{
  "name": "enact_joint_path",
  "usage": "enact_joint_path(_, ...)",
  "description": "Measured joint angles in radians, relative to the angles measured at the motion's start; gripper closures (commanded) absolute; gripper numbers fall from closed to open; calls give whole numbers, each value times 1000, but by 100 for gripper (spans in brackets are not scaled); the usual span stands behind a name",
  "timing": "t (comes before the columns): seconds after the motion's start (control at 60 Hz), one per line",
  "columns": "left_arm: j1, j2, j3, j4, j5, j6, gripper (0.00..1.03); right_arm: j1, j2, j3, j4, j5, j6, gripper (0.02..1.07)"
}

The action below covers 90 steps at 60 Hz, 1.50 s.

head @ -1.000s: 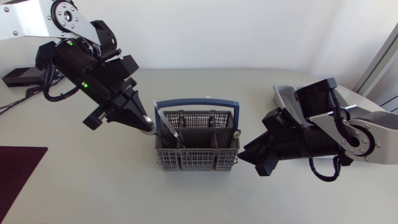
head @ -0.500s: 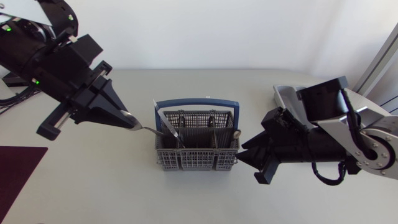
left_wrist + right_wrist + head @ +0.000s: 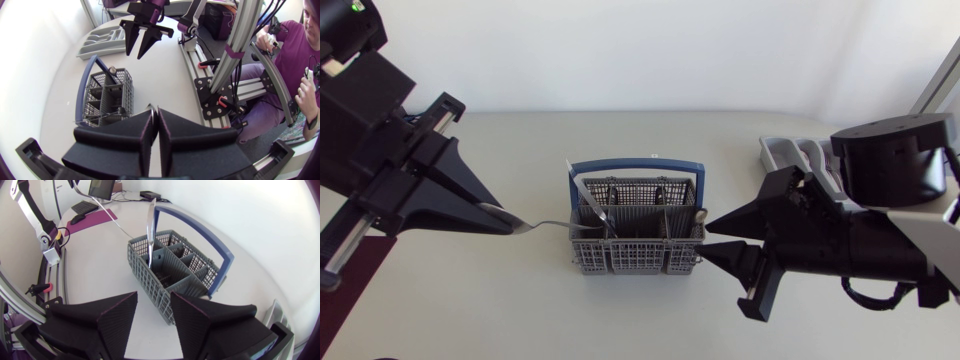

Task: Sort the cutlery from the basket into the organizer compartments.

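Observation:
A grey cutlery basket (image 3: 632, 262) with a blue handle stands mid-table. My left gripper (image 3: 506, 222) is to its left, high above the table, shut on the bowl end of a spoon (image 3: 550, 224). The spoon's handle reaches to the basket's left rim. A knife (image 3: 588, 205) leans upright in the basket's left compartment. My right gripper (image 3: 708, 240) hovers open just right of the basket, and in its own view (image 3: 153, 299) the basket (image 3: 175, 265), knife (image 3: 150, 225) and spoon (image 3: 107, 215) lie ahead. The grey organizer (image 3: 788, 155) sits at the far right, partly hidden by my right arm.
A dark purple mat (image 3: 355, 300) lies at the table's left edge, under my left arm. The left wrist view looks down on the basket (image 3: 105, 95), my right gripper (image 3: 134, 52) and the organizer (image 3: 102, 40). Another utensil tip (image 3: 700, 213) pokes up at the basket's right end.
My left gripper has risen and drawn back to the left, pulling the spoon out toward the basket's left rim. My right arm has lifted higher beside the basket, its fingers still apart.

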State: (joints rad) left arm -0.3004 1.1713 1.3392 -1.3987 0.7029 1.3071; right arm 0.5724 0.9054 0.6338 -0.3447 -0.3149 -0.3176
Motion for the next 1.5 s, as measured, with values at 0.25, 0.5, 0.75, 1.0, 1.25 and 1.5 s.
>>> enact_joint_path(0.25, -130, 1, 0, 8, 5, -77, 100, 230, -11, 15, 15, 173, 0, 47)
enact_joint_path(0.5, -221, 45, 0, 76, 30, -158, 100, 359, 22, 42, 92, 256, -51, 47)
enact_joint_path(0.75, -244, 104, -2, 119, 53, -186, 100, 409, 52, 48, 144, 267, -127, 60)
enact_joint_path(1.0, -252, 145, -2, 126, 84, -186, 100, 415, 134, 77, 200, 259, -163, 69)
enact_joint_path(1.25, -243, 149, -2, 130, 107, -186, 100, 415, 199, 84, 219, 241, -178, 84)
enact_joint_path(1.5, -227, 155, -2, 135, 113, -185, 100, 415, 206, 96, 222, 233, -185, 101)
